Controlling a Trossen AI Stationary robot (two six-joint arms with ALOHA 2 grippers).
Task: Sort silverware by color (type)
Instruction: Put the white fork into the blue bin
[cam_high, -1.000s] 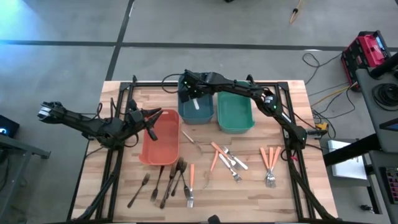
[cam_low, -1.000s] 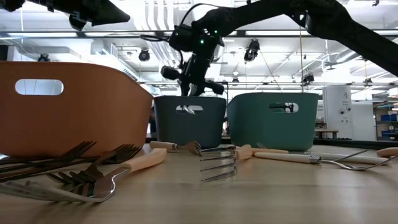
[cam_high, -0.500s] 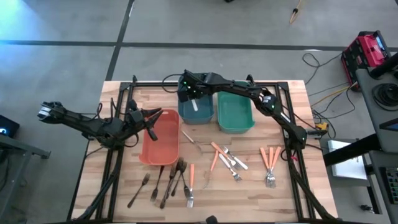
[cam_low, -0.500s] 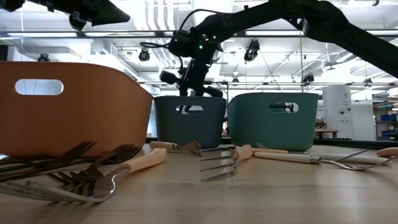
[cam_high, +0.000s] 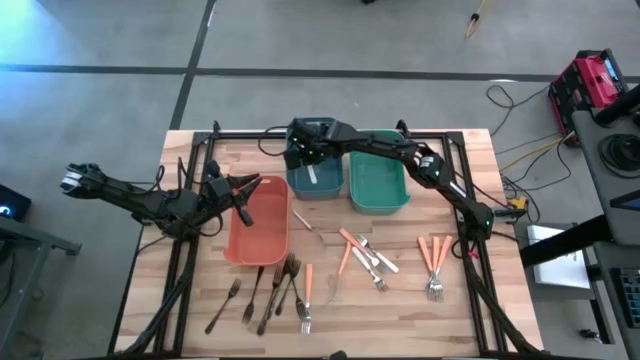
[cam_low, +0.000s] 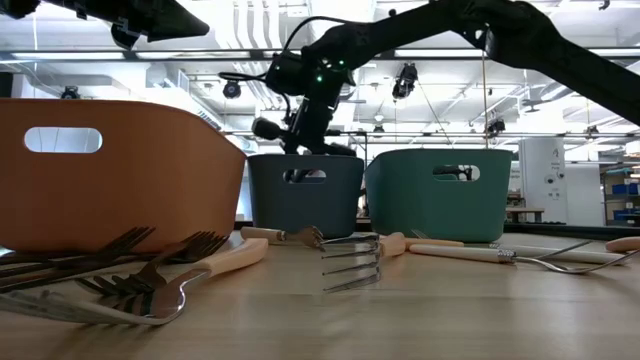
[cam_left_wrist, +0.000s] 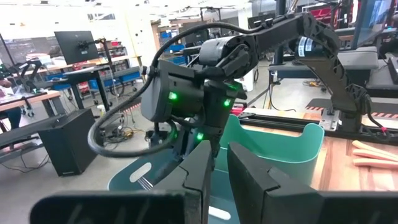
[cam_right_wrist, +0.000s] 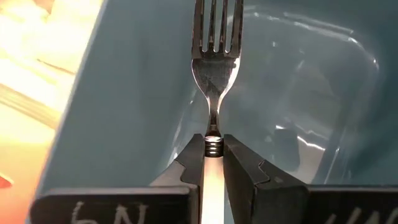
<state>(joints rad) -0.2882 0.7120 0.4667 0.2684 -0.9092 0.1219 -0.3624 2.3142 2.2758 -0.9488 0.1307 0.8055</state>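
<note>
My right gripper (cam_high: 308, 155) hangs over the blue bin (cam_high: 316, 196), slanting down into it, shut on a fork (cam_right_wrist: 213, 68) that has a silver head and a pale handle. My left gripper (cam_high: 243, 188) waits level above the salmon bin (cam_high: 258, 235); its fingers (cam_left_wrist: 202, 174) stand almost together with nothing between them. The rest of the silverware lies flat on the near half of the table: dark forks (cam_high: 265, 290), orange-handled pieces (cam_high: 350, 250) and a silver fork (cam_high: 310, 228). My right gripper pinches the fork's handle at its top end, right at the ringed collar (cam_right_wrist: 213, 149), between the two fingers. The fingers point across the fork, slanting down from above. The head sticks out to one side of them, tines forward, inside the blue bin.
A green bin (cam_high: 377, 208) stands directly right of the blue one. A group of orange-handled forks (cam_high: 435, 255) lies near the table's right edge. In the low view, forks (cam_low: 150, 280) lie close in front of the salmon bin (cam_low: 120, 180).
My right gripper has sunk a little toward the blue bin with the fork still in its hold. My left arm has kept still.
</note>
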